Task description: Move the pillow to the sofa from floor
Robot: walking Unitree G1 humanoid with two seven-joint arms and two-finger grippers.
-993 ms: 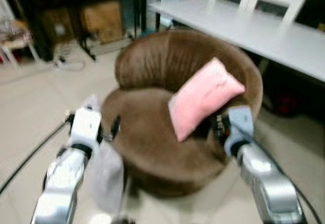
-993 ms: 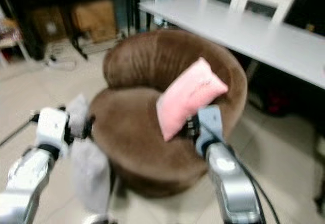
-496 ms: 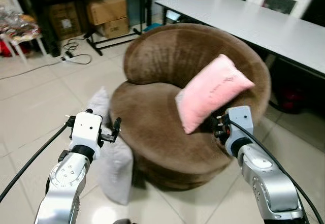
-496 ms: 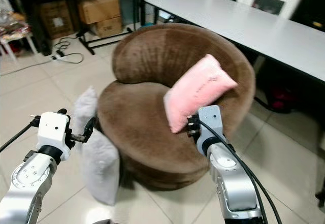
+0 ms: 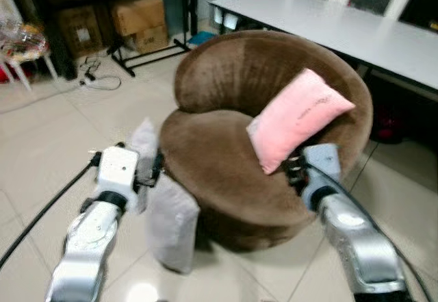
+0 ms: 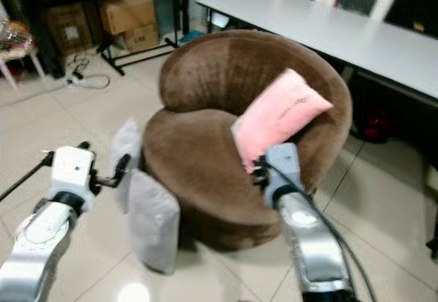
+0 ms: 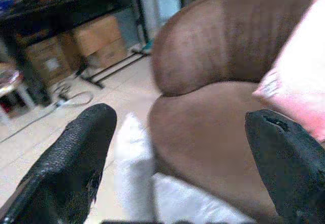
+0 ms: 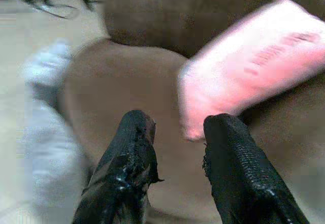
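Round brown sofa (image 5: 233, 172) on a tiled floor (image 5: 55, 151), with a long white bench (image 5: 342, 35) behind it. A pink pillow (image 5: 301, 127) leans tilted against the inner right side of the backrest, its lower corner on the seat. Two grey pillows stand on the floor against the sofa's left front: one (image 5: 171, 223) nearer the camera, a second (image 5: 145, 148) just behind it.

The left hand (image 7: 183, 158) is raised beside the grey pillows, its two black fingers (image 7: 76, 158) spread wide apart and grasping nothing. The right hand (image 8: 177, 168) sits at the sofa's right front edge just below the pink pillow; its fingers (image 8: 127, 168) stand a little apart, released, with the pillow's corner beyond the gap and not between them.

Compared with half a second ago, the whole scene has shifted slightly and blurred, consistent with camera motion. The pink pillow holds the same resting place on the sofa, and both hands have moved left relative to the sofa.

Cardboard boxes (image 5: 137, 21) and a cable (image 5: 96, 79) lie in the background.
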